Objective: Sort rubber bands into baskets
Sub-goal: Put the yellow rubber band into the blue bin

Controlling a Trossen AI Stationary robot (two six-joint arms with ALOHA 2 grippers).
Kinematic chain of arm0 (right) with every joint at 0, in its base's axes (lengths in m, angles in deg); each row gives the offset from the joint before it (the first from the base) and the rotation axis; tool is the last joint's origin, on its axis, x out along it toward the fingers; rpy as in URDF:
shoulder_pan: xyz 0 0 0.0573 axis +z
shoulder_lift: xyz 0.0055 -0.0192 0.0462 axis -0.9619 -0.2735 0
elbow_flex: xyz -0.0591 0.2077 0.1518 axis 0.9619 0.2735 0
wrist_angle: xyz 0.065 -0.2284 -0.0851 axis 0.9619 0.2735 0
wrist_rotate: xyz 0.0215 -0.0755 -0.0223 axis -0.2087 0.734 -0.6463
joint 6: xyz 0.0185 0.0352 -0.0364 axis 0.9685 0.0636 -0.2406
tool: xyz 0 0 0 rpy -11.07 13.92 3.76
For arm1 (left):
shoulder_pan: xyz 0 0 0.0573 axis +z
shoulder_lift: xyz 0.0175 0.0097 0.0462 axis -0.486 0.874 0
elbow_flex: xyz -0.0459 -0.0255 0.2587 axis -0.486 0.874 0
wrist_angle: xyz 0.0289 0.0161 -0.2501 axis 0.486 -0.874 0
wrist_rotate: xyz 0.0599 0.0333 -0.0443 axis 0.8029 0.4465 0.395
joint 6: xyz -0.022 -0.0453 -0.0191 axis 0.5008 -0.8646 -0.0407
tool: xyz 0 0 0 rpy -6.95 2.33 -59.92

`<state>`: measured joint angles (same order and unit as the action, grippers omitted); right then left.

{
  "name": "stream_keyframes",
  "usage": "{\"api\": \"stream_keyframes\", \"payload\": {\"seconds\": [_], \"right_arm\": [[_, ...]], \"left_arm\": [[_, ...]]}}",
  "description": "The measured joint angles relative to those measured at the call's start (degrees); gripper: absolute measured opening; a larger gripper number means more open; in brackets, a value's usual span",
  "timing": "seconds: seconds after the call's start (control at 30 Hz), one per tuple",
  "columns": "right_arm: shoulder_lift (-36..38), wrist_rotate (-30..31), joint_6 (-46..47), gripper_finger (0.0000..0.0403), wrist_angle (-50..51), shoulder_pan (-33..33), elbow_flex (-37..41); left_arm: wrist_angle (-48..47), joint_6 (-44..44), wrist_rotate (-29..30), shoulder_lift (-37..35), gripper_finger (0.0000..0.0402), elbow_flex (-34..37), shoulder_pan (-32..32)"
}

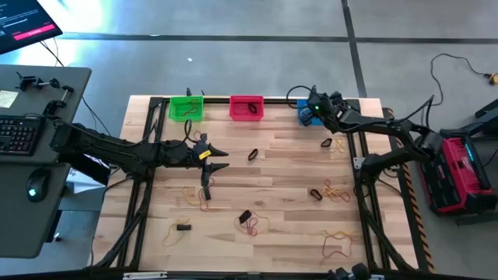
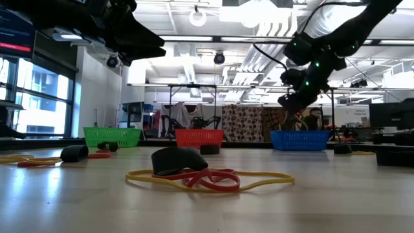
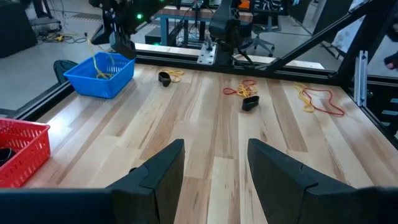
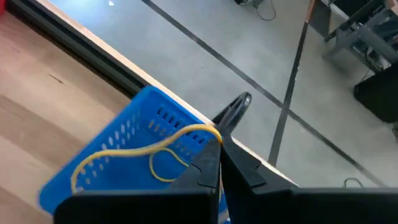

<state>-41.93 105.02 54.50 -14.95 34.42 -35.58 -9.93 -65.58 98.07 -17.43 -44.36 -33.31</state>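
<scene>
Three baskets stand along the table's far edge: green (image 1: 187,107), red (image 1: 247,107) and blue (image 1: 306,117). My right gripper (image 4: 221,134) hovers over the blue basket (image 4: 134,146), shut on a yellow rubber band (image 4: 124,152). In the left wrist view that band (image 3: 101,64) hangs from the gripper into the blue basket (image 3: 99,78). My left gripper (image 1: 226,159) waits open above the table's middle left, with nothing between its fingers (image 3: 165,168). Loose rubber bands lie on the wood, among them a black one (image 1: 253,155) and a red and yellow tangle (image 1: 336,190). My right gripper pinches the yellow band at its upper end (image 4: 210,129) between its two fingertips. The fingers slant down from the table's right side. The band hangs slack below them as a long loop, its lower part (image 4: 84,168) inside the blue basket's walls.
More bands lie near the front: yellow and red ones (image 1: 339,243), a black and red clump (image 1: 249,222), a yellow one with a black piece (image 1: 179,228). Another black band (image 1: 326,143) lies near the blue basket. Black frame rails border the table; a desk with a keyboard (image 1: 19,132) stands at left.
</scene>
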Motion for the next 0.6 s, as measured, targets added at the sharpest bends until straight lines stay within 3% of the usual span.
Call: {"api": "stream_keyframes", "payload": {"seconds": [0.3, 0.6], "right_arm": [[0.0, -6.63, 8.99, 0.0, 1.48, -5.79, 0.96], [-0.13, -13.11, 18.46, 0.0, 14.79, -9.79, -4.05]], "left_arm": [[0.02, 0.01, 0.02, 0.0, 0.0171, 0.0, 0.02], [0.04, 0.12, 0.24, 0.0, 0.0171, 0.0, 0.07]]}}
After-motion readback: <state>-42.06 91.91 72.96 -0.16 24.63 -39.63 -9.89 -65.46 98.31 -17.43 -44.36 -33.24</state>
